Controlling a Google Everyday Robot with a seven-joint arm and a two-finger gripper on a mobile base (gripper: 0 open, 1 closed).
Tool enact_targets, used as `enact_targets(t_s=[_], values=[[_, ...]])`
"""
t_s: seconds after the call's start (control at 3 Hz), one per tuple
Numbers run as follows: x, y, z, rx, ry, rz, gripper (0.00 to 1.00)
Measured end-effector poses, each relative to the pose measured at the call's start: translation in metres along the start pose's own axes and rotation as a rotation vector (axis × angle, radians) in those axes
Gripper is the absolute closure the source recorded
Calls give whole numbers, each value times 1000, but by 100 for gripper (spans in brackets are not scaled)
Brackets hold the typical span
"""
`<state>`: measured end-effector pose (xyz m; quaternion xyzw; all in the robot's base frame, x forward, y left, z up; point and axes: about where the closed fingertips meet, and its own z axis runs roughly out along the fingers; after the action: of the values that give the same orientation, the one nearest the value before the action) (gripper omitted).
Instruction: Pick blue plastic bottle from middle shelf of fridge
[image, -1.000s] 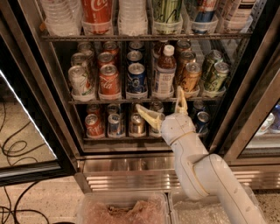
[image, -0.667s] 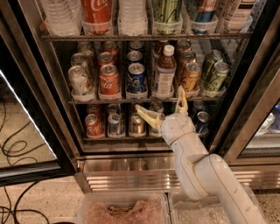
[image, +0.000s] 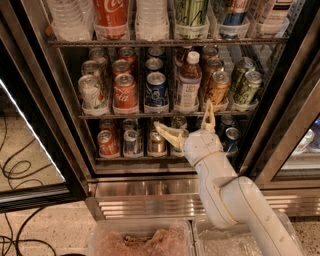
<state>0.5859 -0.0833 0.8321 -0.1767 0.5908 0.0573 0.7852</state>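
The blue plastic bottle stands upright on the middle shelf of the fridge, front of its lane, white cap, dark drink and pale label showing. A blue Pepsi can is to its left and an orange-brown can to its right. My gripper is open, just below and in front of the shelf rail, under the bottle. One fingertip points left and the other points up beside the bottle's base. Nothing is held.
Coca-Cola cans, a white can and green cans fill the same shelf. More cans sit on the lower shelf behind my arm. The top shelf carries stacked clear cups and drink cans. A steel base ledge and clear bins lie below.
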Motion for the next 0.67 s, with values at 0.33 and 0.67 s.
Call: enact_targets(t_s=[0.33, 0.67], values=[[-5, -10, 12, 37, -14, -1, 6], [-10, -23, 25, 79, -33, -7, 8]])
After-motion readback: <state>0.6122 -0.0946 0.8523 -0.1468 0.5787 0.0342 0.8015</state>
